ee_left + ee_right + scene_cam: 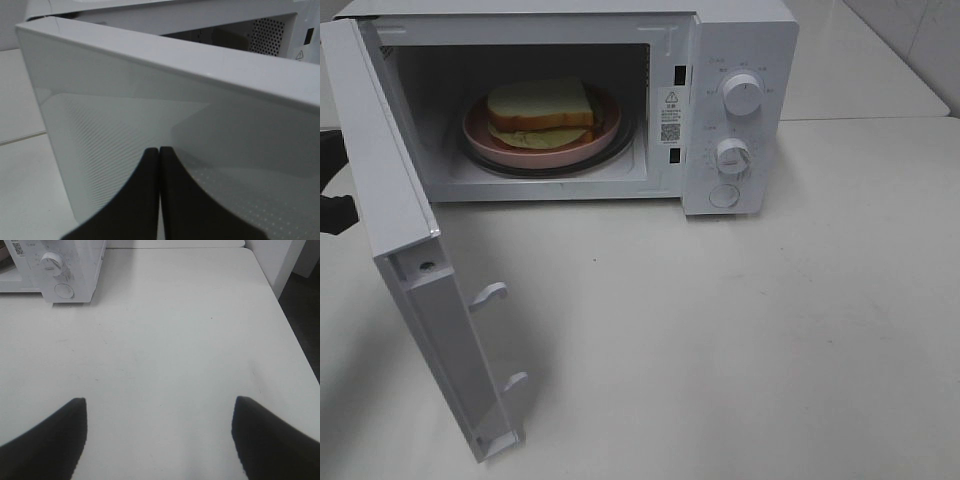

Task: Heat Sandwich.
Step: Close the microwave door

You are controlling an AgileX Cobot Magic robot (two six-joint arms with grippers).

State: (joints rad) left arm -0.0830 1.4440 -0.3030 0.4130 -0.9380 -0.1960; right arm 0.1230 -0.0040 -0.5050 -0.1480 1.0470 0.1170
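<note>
Since the sandwich (542, 105) sits in the microwave (740, 40), the door (380, 150) probably needs closing next. For that the left pincer (159, 150), pinched together, should push it; the right pincer (160, 399) stands wide, empty.

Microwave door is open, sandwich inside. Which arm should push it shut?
Probably left. The left jaws are shut, close to the outer face of the open door, ready to push. The right jaws stand open over the table, away from the microwave.

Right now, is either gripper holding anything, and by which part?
Nothing is held. The left gripper is shut and empty, facing the microwave door; the right gripper is open above the table.
</note>
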